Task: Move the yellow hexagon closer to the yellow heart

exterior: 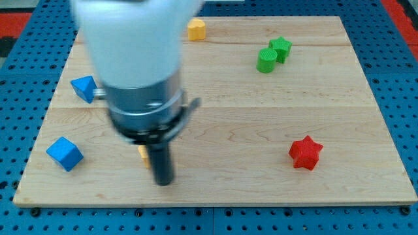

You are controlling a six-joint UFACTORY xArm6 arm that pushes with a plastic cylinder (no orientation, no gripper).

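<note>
Here we log the board as it stands: our tip (pixel 163 181) sits low at the view's left-centre, near the board's (pixel 248 130) bottom edge, a plain dark rod with no jaws, so it holds nothing and can only shove. Just beside the rod, on its left, a sliver of a yellow block (pixel 142 154) peeks out from behind the arm; its shape is hidden, so we cannot tell whether it is hexagon or heart, nor whether the rod touches it. A second yellow block (pixel 196 29) lies at the view's top, close to the far edge, well apart from the first; its outline is too blurred to name. We judge the task largely undone, since the two yellows remain far from each other. Other pieces: two blue blocks (pixel 83 87) (pixel 64 153) on the left, two green blocks (pixel 273 54) touching at the top right, a red star (pixel 305 153) at the lower right. The board is pale planked wood with visible grain; the blocks look matte and smooth.
</note>
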